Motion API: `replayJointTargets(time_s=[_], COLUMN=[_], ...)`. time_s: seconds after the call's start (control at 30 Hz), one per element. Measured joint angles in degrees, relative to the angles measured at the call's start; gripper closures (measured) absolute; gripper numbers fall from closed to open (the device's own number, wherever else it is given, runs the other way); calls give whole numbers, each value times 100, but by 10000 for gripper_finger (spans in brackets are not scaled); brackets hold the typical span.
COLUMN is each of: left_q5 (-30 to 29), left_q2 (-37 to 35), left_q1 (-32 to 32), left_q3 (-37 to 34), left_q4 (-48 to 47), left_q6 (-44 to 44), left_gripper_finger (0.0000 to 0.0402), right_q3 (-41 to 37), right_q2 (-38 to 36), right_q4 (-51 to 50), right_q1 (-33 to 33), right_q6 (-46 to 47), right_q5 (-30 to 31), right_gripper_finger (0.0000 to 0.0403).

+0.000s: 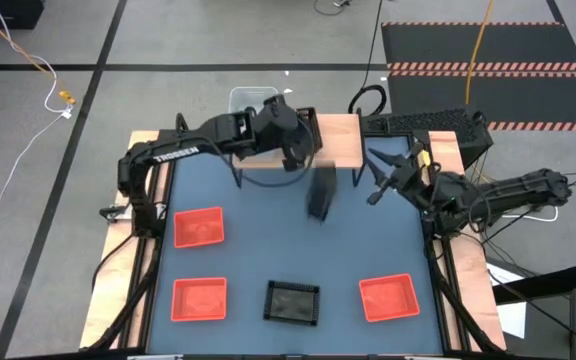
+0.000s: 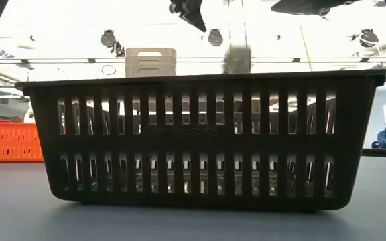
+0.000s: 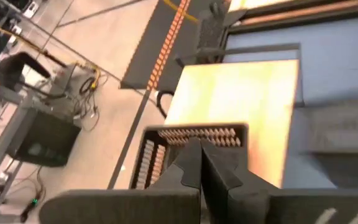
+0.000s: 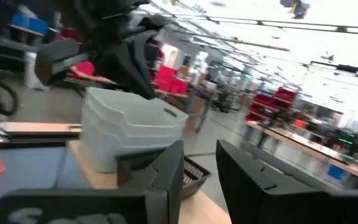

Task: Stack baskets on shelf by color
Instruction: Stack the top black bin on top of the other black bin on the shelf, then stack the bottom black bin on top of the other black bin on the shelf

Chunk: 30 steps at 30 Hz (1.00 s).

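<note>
The left claw (image 1: 298, 150) hangs above the shelf (image 1: 340, 130), shut and empty. The right claw (image 1: 380, 180), part open, holds nothing. White baskets (image 4: 129, 127) sit stacked on the shelf; three red baskets (image 1: 199, 226) and a black one (image 1: 292, 302) lie on the counter (image 1: 258, 250).

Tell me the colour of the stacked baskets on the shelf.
Light grey baskets, clearest in the right wrist view.

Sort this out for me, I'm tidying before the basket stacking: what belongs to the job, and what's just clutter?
Job: red baskets, black baskets, white baskets, shelf.
Lying about: keyboard, floor cables.
</note>
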Motion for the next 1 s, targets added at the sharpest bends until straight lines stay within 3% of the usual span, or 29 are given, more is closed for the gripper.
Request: replayJointTargets(time_s=[0.33,0.47,0.53,0.8,0.9,1.0], left_q5=[378,1374,1808,1915,1989,2475], left_q2=[-1,-8,53,91,91,91], left_q1=[-632,-968,-1134,-1582,-1733,-1937], left_q3=[-3,-216,-632,-2881,-3273,-3371], left_q4=[-220,-210,273,2615,2610,2156], left_q6=[134,-169,-188,-234,-497,-672], left_gripper_finger=[401,394,382,278,228,185], right_q3=[-9,-9,-9,-9,-7,-7], right_q2=[-68,-59,-65,-133,-203,-258], right_q4=[-133,-143,-114,-120,-112,-116], right_q1=[0,0,0,294,419,494], right_q6=[-9,30,144,242,158,148], right_q5=[223,216,216,210,216,217], right_gripper_finger=[312,312,312,312,312,312])
